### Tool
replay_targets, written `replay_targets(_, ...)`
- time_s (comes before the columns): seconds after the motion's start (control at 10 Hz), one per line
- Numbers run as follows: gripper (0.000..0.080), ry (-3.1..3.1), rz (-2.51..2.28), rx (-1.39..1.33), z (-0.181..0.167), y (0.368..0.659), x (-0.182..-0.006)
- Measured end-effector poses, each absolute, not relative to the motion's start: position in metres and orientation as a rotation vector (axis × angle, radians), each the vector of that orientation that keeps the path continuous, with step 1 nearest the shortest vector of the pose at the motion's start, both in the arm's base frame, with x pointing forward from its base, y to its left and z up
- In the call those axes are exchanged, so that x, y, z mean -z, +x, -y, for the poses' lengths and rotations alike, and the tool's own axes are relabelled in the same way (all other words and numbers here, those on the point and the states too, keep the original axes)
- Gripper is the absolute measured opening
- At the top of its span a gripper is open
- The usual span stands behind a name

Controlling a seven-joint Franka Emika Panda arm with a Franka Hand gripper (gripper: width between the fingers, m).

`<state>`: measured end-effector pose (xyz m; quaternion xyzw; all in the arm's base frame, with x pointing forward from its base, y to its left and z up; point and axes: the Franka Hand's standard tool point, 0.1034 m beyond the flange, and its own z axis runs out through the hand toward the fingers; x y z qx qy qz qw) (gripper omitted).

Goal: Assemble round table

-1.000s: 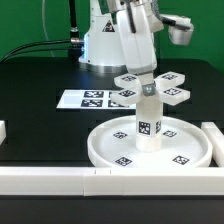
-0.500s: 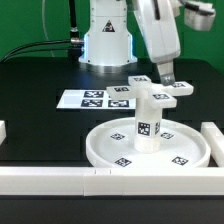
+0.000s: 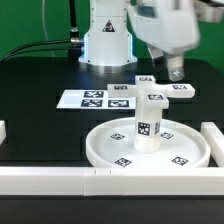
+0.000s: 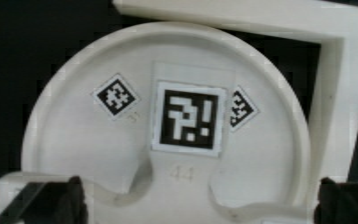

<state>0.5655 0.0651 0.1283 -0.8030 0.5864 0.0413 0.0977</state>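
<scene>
The large round disc (image 3: 150, 148) lies near the table's front, with its rim up. The short cylinder leg (image 3: 149, 125) stands upright on its hub. The cross-shaped foot (image 3: 165, 88) sits at the leg's top, its tagged arms spread out; whether it is seated I cannot tell. My gripper (image 3: 174, 68) hangs above and to the exterior view's right of the foot, open and holding nothing. In the wrist view the disc (image 4: 87, 150) fills the picture with a tagged white part (image 4: 190, 118) at its middle. The gripper (image 4: 194, 205) has both dark fingers (image 4: 51, 200) standing wide apart.
The marker board (image 3: 92, 98) lies flat behind the disc on the exterior view's left. White border blocks run along the front edge (image 3: 60, 180) and stand at the right (image 3: 214, 135). The arm's base (image 3: 107, 40) stands at the back.
The gripper has opened, let go of the cross-shaped foot over the leg, and pulled up and toward the exterior view's right. The foot stays at the leg's top.
</scene>
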Motion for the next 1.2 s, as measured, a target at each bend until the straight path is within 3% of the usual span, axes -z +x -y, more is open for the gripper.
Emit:
replay_targets(0.3, 0.0649, -2.649, -1.311, -0.09, -0.082, 0.569, -0.136)
replay_targets(0.7, 0.0649, -2.829, -0.842, -0.042, -0.079, 0.569, -0.134)
replay_targets(1.2, 0.0649, -3.03, 0.23, 0.025, -0.077, 0.579, -0.14)
